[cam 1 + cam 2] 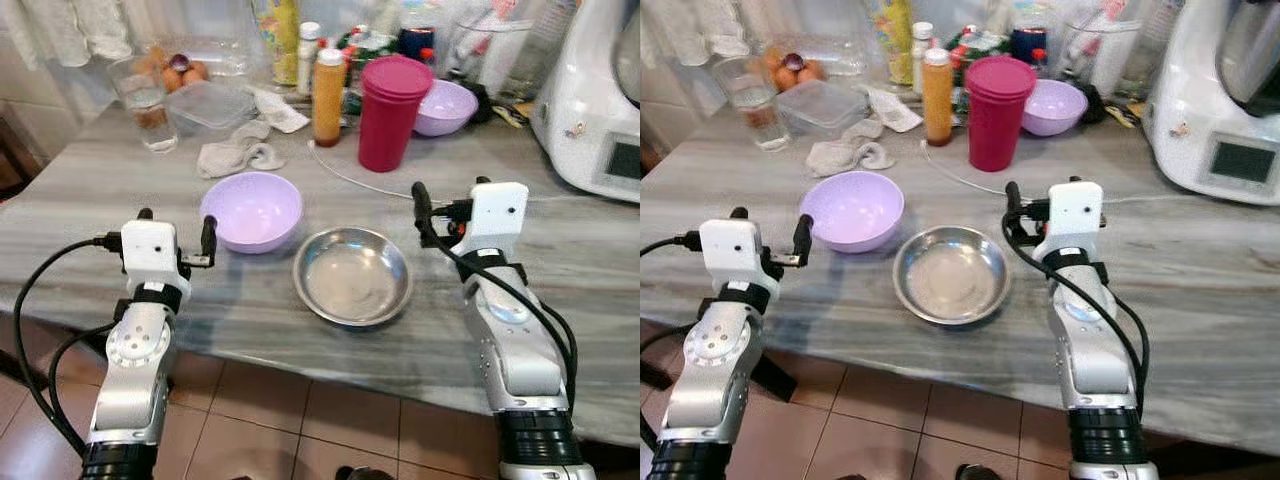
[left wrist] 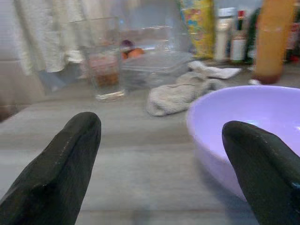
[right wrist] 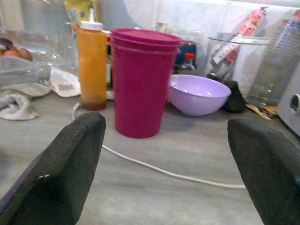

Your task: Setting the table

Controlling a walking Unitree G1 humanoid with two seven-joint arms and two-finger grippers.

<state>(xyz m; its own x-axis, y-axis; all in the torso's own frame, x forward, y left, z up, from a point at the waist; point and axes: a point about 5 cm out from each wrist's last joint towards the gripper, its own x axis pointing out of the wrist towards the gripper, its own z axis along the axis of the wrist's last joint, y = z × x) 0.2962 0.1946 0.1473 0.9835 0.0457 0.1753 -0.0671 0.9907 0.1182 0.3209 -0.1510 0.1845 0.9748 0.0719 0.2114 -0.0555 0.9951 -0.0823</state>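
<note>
Both claws hang wide open over the grey marble tabletop, gripping nothing.

The left claw sits just beside the lilac bowl, one finger near its rim; the right claw is to the right of the steel bowl, which sits next to the lilac one. Further back stand a magenta tumbler, an orange sauce bottle, a second lilac bowl and a glass of water.

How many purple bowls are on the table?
2. One purple bowl sits near the front, beside the metal bowl and close to the left claw. The other purple bowl is farther back, behind the red cup. Clutter could hide more.
</note>
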